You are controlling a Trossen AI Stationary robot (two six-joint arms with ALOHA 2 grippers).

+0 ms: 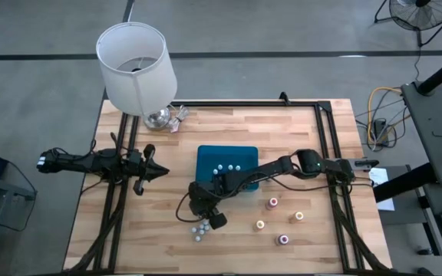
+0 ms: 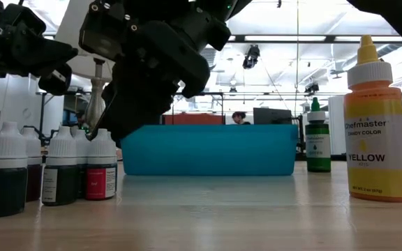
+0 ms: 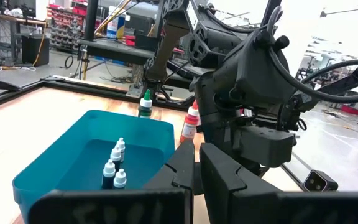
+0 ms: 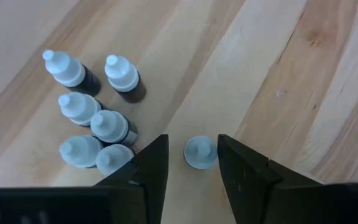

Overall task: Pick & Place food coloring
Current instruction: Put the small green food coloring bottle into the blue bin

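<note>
The right tool [image 4: 191, 163] hangs low over the front of the wooden bench [image 1: 313, 130], its 2 dark fingers [image 4: 151, 163] spread on either side of 1 small white-capped bottle [image 4: 201, 152] that stands upright between them; whether the pads touch it cannot be told. Just beside that bottle stands a cluster of 6 more small white-capped bottles [image 4: 95, 124] with dark bodies, close together on the bare wood. Behind the right tool sits the blue tray [image 1: 207, 161], with 4 little bottles [image 3: 115, 165] standing inside it. Off to the right of the tray, 4 larger bottles with coloured tops [image 1: 273, 203] stand well apart from each other (in the low view, a yellow bottle [image 2: 377, 125] shows nearest and a green bottle [image 2: 317, 139] farther back). The left tool [image 1: 158, 172] waits at the left of the tray, above the bench, fingers pressed together with nothing in them. A white lampshade [image 1: 135, 65] stands at the bench's far edge.
</note>
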